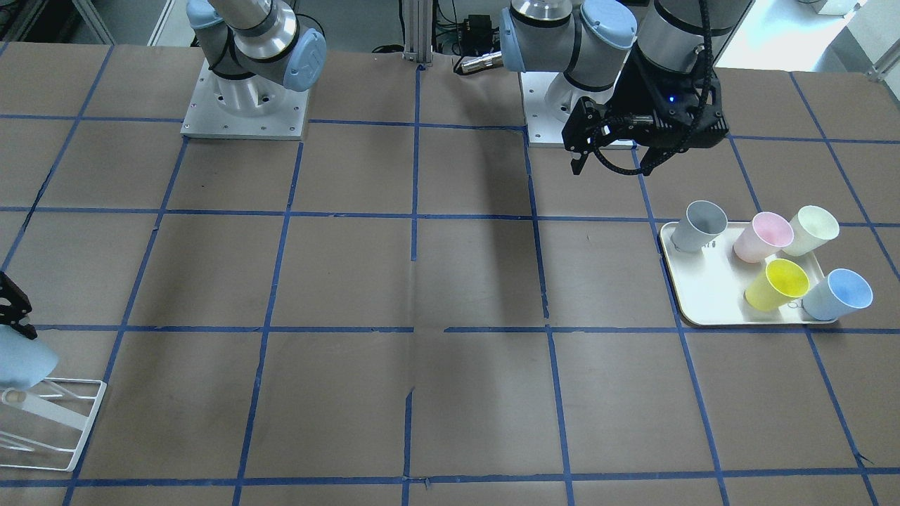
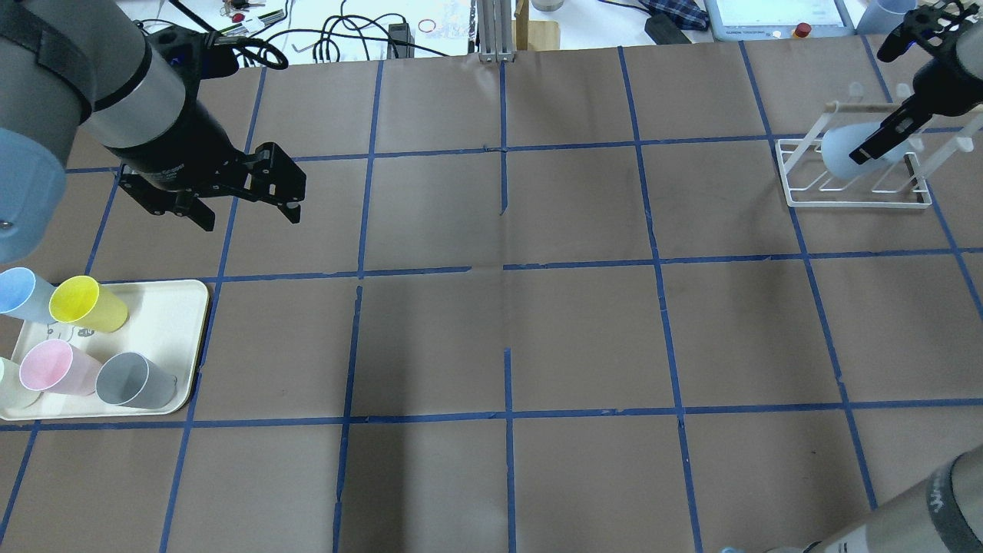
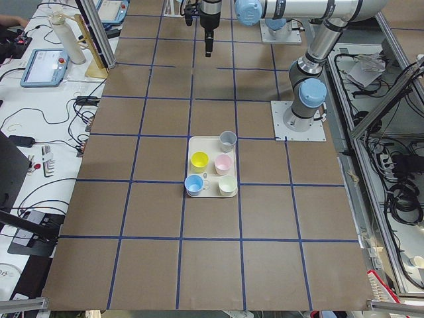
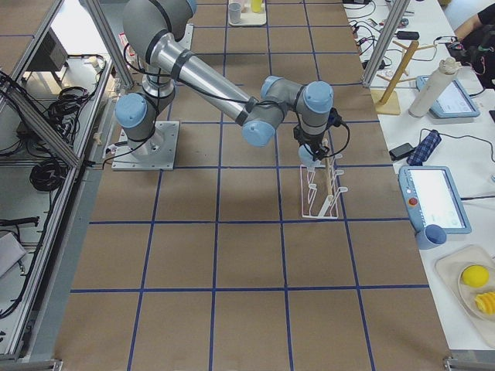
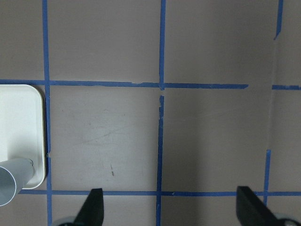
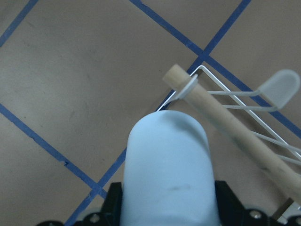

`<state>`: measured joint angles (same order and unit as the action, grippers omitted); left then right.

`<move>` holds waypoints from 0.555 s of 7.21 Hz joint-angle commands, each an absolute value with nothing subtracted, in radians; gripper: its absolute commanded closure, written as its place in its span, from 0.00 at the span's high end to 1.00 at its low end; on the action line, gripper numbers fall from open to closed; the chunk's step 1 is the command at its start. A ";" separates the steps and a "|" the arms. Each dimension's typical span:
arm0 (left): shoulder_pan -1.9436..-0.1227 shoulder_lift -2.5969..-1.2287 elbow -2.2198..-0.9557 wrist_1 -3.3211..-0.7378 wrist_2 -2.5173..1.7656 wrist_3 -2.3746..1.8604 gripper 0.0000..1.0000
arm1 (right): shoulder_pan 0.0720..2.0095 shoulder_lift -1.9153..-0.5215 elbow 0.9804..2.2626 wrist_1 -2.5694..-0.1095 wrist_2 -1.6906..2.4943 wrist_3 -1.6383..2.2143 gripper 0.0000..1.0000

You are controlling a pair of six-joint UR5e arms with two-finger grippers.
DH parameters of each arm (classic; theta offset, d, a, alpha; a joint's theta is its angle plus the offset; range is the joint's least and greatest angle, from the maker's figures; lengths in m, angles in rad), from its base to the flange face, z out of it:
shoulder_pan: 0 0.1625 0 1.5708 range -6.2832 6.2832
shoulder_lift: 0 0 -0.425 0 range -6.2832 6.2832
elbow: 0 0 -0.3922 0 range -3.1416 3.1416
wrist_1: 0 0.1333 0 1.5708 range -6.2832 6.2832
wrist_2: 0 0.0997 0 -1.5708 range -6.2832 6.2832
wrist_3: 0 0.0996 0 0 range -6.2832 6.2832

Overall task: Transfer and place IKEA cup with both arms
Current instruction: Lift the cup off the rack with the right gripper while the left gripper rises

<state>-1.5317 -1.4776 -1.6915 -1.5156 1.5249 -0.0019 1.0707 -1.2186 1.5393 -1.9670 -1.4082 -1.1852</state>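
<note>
You are losing the IKEA cup [image 1: 24, 358] past the front view's left edge; the cream cup [image 2: 11, 384] is likewise running off the overhead view's left edge.

The left arm [image 1: 555, 39] and right arm [image 1: 256, 31] are built of silver-grey tubes with round pale blue caps [image 1: 306, 60]. Each is screwed to a square silver base plate [image 1: 211, 125]. The left gripper [image 2: 252, 220] and right gripper [image 2: 872, 147] are finished black; a ribbed black cable [image 1: 619, 166] is hung by the left.

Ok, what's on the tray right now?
Five stand on the tray: grey cup, pink cup, cream cup, yellow cup, light-blue cup. Whatever lies beneath them is covered.
</note>
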 commanded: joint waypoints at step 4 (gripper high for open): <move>-1.525 -1.499 -1.695 -1.516 1.406 0.050 1.00 | 1.074 -1.399 1.551 -1.729 -1.405 -1.097 0.49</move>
